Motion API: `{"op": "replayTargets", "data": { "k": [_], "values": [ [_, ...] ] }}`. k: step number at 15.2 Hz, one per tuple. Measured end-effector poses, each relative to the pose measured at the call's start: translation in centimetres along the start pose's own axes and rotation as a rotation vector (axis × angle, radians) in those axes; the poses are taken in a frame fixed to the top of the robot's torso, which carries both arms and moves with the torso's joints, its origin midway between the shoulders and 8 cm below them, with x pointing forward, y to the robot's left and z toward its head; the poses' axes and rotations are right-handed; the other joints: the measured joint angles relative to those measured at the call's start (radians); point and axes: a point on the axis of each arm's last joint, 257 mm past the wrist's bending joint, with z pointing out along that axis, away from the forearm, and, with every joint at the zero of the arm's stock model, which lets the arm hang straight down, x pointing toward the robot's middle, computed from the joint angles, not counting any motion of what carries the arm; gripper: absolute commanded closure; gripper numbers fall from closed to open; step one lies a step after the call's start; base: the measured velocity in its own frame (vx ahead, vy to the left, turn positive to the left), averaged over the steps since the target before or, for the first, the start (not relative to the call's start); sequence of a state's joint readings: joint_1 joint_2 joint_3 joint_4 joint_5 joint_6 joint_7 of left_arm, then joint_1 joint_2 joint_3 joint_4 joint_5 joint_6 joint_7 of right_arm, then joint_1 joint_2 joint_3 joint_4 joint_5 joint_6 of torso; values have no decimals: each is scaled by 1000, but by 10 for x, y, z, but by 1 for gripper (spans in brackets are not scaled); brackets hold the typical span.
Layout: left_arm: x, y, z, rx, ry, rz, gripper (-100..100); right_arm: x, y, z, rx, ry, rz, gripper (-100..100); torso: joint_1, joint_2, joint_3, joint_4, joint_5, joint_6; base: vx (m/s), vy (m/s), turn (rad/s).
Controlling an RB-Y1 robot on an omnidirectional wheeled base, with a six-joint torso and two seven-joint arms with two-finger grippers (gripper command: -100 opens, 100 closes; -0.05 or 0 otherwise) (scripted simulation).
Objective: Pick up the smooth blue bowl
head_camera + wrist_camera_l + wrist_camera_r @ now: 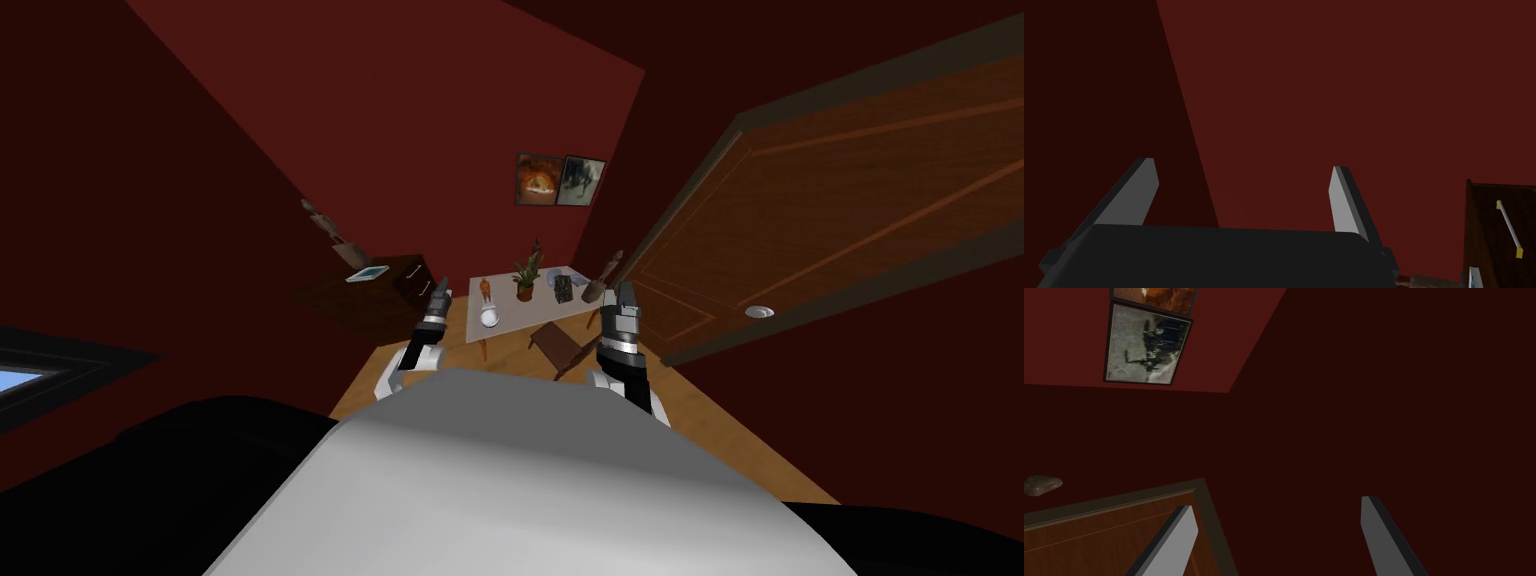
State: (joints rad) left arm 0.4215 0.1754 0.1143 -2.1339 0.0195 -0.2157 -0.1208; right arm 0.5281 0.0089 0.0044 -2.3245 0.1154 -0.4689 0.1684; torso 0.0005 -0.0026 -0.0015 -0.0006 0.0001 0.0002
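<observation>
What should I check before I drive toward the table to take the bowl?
1. Left gripper open: ok.
2. Right gripper open: ok.
3. Bowl within reach: not ok, it sits on the table far ahead.
4. Bowl is the blue one: cannot tell, it looks pale.
5. Way to the table free: cannot tell, a chair stands by its near side.

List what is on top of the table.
On the table: a pale bowl, an orange figurine, a potted plant, a dark box and a brown piece at the right end. The right gripper overlaps that end, so anything behind it is hidden.
</observation>
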Motion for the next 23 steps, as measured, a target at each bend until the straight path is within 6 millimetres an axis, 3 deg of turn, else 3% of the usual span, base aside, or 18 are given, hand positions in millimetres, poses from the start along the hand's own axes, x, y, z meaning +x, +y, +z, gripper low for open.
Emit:
{"op": "replayTargets", "data": {
  "k": [12, 23],
  "values": [
    [-6, 110, -4, -308, 29, 14, -100, 0, 0, 0, 0, 0, 0, 0, 0, 0, 0, 0, 0, 0, 24, 1, -107],
    [-10, 217, -40, -627, 52, 11, -100, 0, 0, 0, 0, 0, 0, 0, 0, 0, 0, 0, 0, 0, 27, 5, -110]
  ]
}}
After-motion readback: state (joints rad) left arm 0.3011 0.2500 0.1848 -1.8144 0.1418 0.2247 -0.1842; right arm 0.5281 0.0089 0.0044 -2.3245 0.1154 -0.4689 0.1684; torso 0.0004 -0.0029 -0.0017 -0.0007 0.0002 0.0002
